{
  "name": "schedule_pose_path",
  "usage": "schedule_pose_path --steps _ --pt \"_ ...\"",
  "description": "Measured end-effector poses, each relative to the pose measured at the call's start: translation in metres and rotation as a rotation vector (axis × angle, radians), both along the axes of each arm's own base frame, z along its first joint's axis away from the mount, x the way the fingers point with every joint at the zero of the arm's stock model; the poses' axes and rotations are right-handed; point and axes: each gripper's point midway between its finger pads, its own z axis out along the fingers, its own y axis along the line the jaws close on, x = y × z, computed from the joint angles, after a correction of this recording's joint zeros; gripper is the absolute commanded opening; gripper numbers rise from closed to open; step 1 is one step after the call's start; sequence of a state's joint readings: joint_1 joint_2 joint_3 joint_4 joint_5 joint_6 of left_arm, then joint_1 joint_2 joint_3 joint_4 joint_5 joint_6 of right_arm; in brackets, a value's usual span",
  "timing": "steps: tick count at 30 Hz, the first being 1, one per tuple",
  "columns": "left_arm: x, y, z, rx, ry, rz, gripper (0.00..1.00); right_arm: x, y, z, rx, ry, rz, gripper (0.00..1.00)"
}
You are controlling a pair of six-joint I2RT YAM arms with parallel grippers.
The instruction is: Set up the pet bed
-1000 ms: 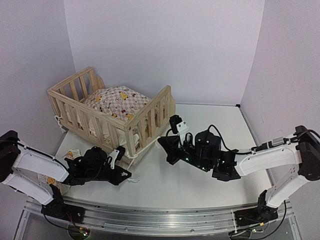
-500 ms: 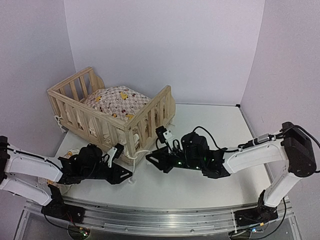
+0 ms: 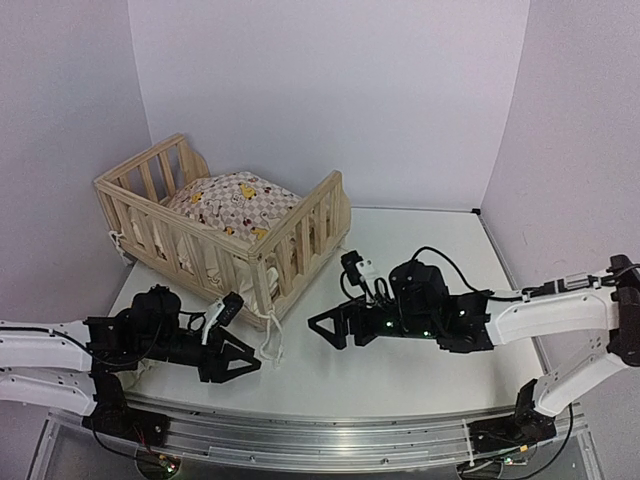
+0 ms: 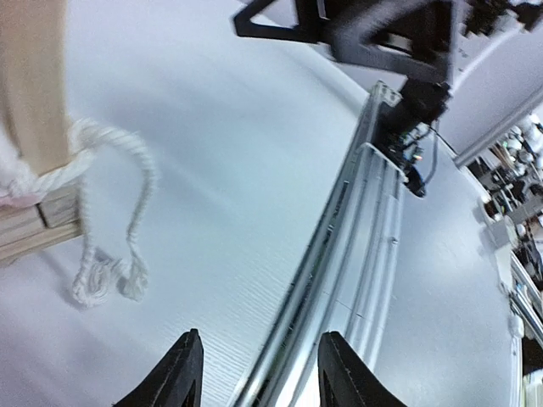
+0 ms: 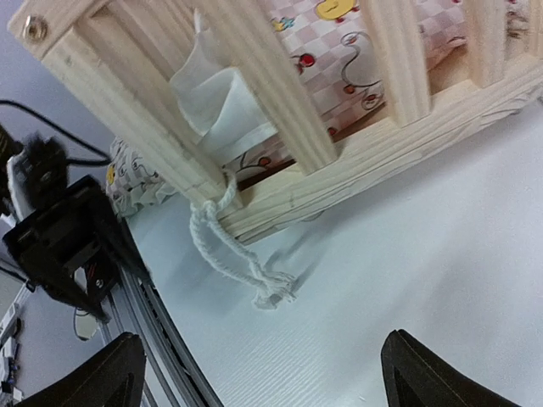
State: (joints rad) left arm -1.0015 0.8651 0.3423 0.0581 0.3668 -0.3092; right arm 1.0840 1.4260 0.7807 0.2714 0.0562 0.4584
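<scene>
White bench [image 3: 400, 370], pet bed [image 3: 300, 213] at its far left corner, cushion [image 3: 235, 197] inside. My left fingers [image 4: 182, 373] sit part-open, right fingers [image 5: 102, 377] wide, both empty. I'd back off low, clear of the tie string [image 5: 229, 246] on the near post. Can't see the far-side ties; left wrist view's blurry.

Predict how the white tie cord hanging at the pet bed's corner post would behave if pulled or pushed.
Probably floppy: the tie cord droops from the corner post and lies in loose curves on the table. Likely light, so a push would bunch it. Its frayed ends may snag or slip when pinched.
</scene>
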Motion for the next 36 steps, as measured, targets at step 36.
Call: schedule_pose_path --steps 36 --pt "0.244 0.156 0.276 0.282 -0.861 0.746 0.54 0.289 -0.055 0.094 -0.035 -0.441 0.036 0.91"
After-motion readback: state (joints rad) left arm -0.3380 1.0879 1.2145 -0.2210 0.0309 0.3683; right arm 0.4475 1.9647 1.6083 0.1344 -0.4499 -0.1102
